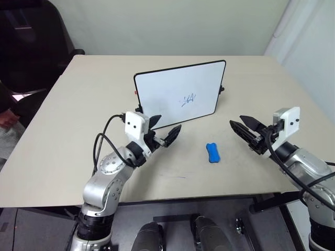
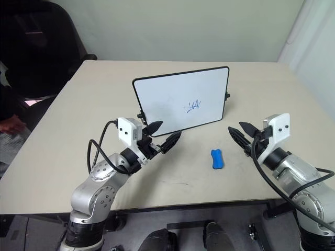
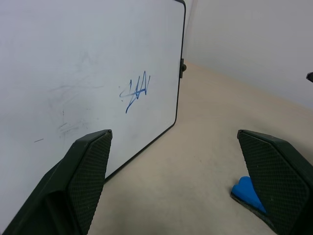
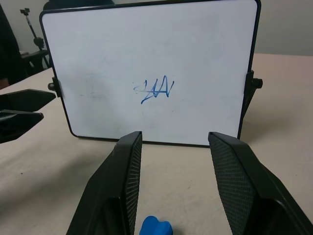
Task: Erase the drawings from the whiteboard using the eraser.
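The whiteboard [image 1: 180, 94] stands propped upright on the beige table [image 1: 63, 130], tilted back on a small stand, its white face turned toward the robot. The drawings [image 1: 188, 99], a few thin slanted blue strokes, sit a little right of the middle of the board's face. The eraser [image 1: 212, 152], a small bright blue bone-shaped block, lies flat on the table in front of the board's right corner, apart from the board and touching neither arm. The left gripper [image 1: 165, 130] hovers just in front of the board's lower left corner, its jaws spread wide with nothing between them. The right gripper [image 1: 246, 130] hangs above the table to the right of the eraser, pointing inward toward the whiteboard; its jaws are spread as well and empty. The eraser lies between the two grippers, nearer the right one. A dark chair [image 1: 26, 47] stands beyond the table's far left corner.
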